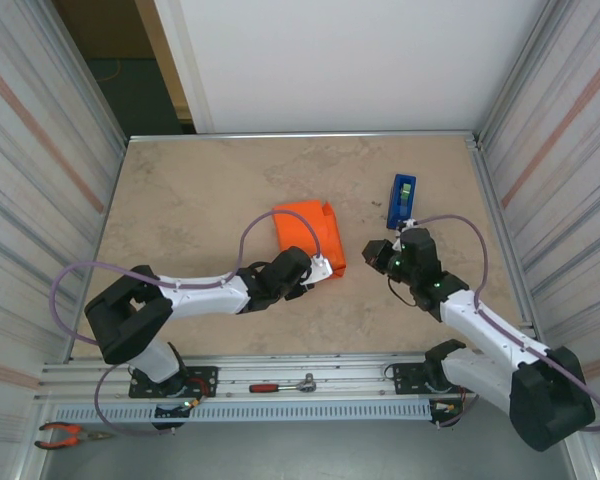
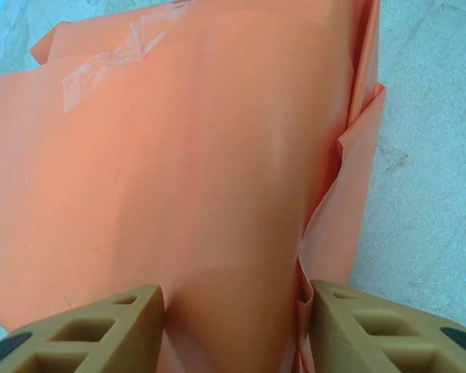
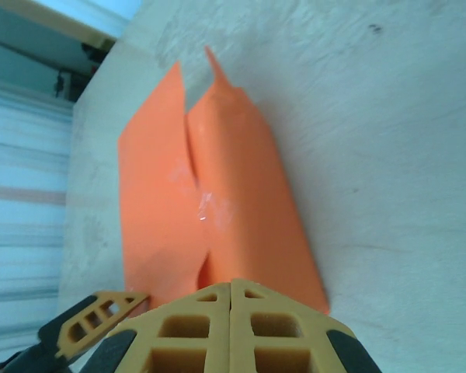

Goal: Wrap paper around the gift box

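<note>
The orange paper [image 1: 305, 232] lies folded into a bundle at the middle of the table, and the gift box is hidden beneath it. A strip of clear tape [image 2: 116, 58] holds the paper's seam [image 3: 193, 167]. My left gripper [image 1: 323, 268] is at the bundle's near right corner. It stands open [image 2: 237, 311] with its fingers straddling the paper [image 2: 202, 171], and the right fingertip [image 2: 334, 311] touches a loose folded edge. My right gripper [image 1: 373, 250] sits just right of the bundle, shut [image 3: 231, 291] with nothing in it, pointing at the paper [image 3: 241, 202].
A blue tape dispenser [image 1: 401, 200] stands at the right, behind my right gripper. A ratchet tool [image 1: 280, 386] and pliers [image 1: 65, 434] lie on the front rail. Corrugated walls close off both sides of the table [image 1: 180, 200].
</note>
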{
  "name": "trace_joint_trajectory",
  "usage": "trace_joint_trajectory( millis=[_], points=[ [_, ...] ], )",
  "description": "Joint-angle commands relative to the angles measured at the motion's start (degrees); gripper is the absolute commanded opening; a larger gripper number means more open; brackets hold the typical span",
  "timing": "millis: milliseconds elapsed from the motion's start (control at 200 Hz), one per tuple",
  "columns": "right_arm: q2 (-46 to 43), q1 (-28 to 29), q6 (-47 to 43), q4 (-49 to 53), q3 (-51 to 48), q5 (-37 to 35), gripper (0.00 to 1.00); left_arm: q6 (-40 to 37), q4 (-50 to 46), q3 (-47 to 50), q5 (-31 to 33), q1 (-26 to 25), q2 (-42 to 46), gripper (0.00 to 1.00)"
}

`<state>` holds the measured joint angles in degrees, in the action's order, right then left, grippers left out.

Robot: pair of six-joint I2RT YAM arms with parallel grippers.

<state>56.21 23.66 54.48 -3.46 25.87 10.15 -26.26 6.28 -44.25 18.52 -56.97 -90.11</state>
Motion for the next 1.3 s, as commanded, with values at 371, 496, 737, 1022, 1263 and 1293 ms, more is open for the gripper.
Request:
trace_joint_trajectory(
  millis=[371,496,737,1022,1263,1293],
  points=[
    [13.26,0.56,-3.04,-2.66,2.62,5.83,0.00,1.48,-2.83,0.13,-1.54,0.63,-1.48,0.50],
    [14.37,-1.11,-4.11,-0.93,5.26,6.04,0.00,1.48,-2.85,0.15,-1.50,0.63,-1.48,0.50],
    [13.55,-12.96,-5.09,4.80,12.49,8.60,0.48,1.61,-2.86,0.09,-1.56,0.63,-1.87,0.50],
    [24.17,-26.90,-6.53,7.97,25.93,12.68,0.62,1.79,-3.19,0.25,-1.18,0.62,-1.83,0.50],
    [33.88,-33.08,-11.78,9.28,32.52,18.82,0.59,1.83,-3.20,0.39,-1.18,0.57,-2.05,0.50],
    [35.05,-33.89,-11.61,7.92,32.48,20.36,0.57,1.85,-3.15,0.33,-1.24,0.63,-2.07,0.50]
  ],
)
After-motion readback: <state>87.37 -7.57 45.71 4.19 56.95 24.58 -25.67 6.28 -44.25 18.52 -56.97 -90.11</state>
